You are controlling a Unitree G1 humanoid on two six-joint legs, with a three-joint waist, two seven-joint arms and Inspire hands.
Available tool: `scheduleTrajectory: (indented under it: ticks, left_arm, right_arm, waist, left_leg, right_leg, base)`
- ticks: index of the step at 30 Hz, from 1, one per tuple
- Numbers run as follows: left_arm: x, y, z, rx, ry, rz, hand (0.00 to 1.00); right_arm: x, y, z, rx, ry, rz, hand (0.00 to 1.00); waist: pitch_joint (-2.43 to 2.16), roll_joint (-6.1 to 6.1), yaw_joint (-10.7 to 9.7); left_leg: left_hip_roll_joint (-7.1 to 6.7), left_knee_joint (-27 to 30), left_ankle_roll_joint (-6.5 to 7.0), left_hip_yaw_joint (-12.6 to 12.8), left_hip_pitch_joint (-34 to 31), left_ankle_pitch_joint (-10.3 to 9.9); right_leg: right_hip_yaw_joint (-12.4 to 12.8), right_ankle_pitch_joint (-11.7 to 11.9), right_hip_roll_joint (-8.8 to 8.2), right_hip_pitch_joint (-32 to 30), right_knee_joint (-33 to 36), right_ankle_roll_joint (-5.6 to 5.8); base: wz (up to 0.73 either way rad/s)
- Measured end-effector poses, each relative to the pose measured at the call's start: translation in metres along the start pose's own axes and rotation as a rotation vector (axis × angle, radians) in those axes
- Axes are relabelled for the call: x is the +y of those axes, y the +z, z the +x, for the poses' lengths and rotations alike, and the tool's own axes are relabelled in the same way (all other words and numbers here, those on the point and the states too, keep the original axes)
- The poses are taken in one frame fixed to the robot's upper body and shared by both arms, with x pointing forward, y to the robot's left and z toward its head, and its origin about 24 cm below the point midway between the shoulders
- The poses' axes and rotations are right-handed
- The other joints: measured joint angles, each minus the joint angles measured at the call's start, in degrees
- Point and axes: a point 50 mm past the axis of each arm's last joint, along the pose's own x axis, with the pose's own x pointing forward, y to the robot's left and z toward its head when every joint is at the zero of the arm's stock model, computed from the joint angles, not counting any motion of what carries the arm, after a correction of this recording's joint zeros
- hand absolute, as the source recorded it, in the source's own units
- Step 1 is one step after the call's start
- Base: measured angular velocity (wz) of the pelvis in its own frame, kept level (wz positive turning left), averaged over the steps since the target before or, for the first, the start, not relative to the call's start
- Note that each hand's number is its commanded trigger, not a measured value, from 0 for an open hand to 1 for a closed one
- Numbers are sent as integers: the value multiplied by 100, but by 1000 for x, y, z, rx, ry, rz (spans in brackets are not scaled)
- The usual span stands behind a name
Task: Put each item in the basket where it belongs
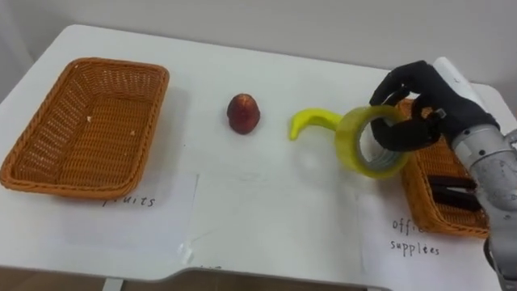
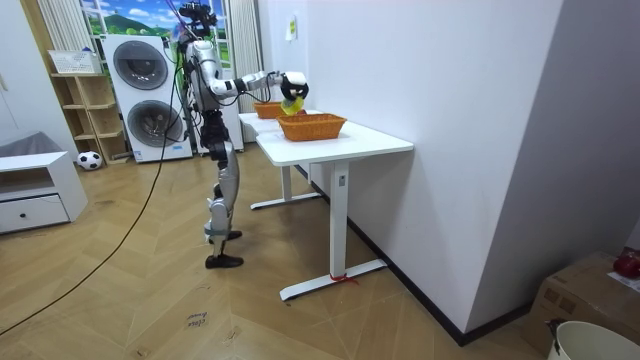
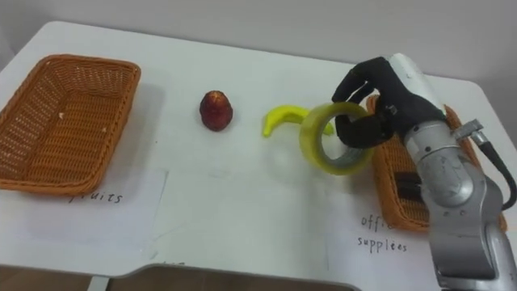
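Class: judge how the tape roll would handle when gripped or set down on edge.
The tape roll is an undistorted ring in the right hand, so probably stiff. Hollow, so likely light. Round, so on edge it may roll.

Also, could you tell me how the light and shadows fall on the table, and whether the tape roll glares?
Left eye view: even light, soft shadows on the table right of the left basket and below the tape roll in the right hand; no strong glare on the roll. Room view: bright, even light on wall and floor.
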Motion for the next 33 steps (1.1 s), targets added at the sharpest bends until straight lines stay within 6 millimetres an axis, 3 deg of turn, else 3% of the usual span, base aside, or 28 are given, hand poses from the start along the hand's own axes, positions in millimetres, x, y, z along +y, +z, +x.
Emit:
scheduleTrajectory:
  ticks: [8, 17, 33]
  left_arm:
    - [2, -10, -2, 27, 26, -27, 0]
    - [3, -12, -3, 34, 38, -23, 0]
    - [12, -24, -6, 63, 63, -57, 0]
  right_arm:
    - [-18, -27, -3, 91, -121, 68, 100]
    - [-20, -52, -3, 197, -132, 58, 100]
    - [-19, -69, -9, 265, -131, 80, 100]
  waist:
    - [-3, 6, -121]
    - [-18, -9, -162]
    - [-36, -21, -304]
  left_leg:
    - [1, 8, 0, -6, -35, 0]
    - [3, 13, 0, 12, -29, 0]
    - [7, 27, 0, 34, -10, 0]
  right_leg:
    - [140, 0, 15, -53, -2, 0]
    - [147, 0, 12, -60, -2, 0]
    - [148, 0, 7, -55, 0, 0]
  base:
    - [0]
    - [-1]
    - [0]
